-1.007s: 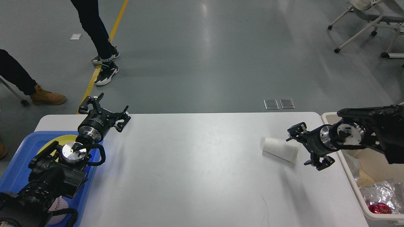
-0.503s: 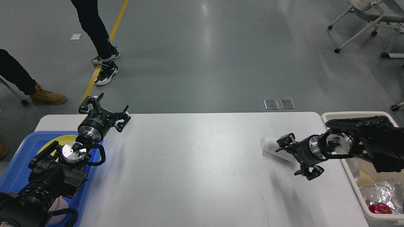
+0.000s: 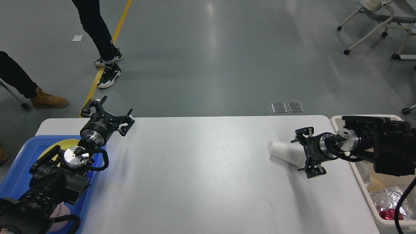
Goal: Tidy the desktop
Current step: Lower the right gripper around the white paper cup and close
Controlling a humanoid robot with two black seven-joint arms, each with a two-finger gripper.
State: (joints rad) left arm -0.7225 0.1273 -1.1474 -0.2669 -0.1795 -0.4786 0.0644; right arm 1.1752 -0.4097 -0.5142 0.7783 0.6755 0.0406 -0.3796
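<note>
Since half a second ago: right arm lowered slightly and turned, right claw (image 3: 308,152) now squared up at the wide end of the paper cup (image 3: 287,152); left arm and left claw (image 3: 107,115) unchanged.

Largest first: white bench (image 3: 201,169), broad and smooth, spreading ahead of and beneath both claws. Blue tray (image 3: 19,169) under and behind the left arm, beige bin behind the right claw, rubbish inside. Cup lying on its side on the bench, directly in front of the right claw, mouth toward it, one finger above the rim and one below.

Right claw spread wide, gripping nothing, apparently not yet touching. Left claw also spread, empty, hovering over the bench's far left corner.

Judged by look: cup very light, thin-walled, easily crushed, prone to rolling or skidding on the slick bench if nudged. Best taken across the stiffer rolled rim or just behind it, gently.
</note>
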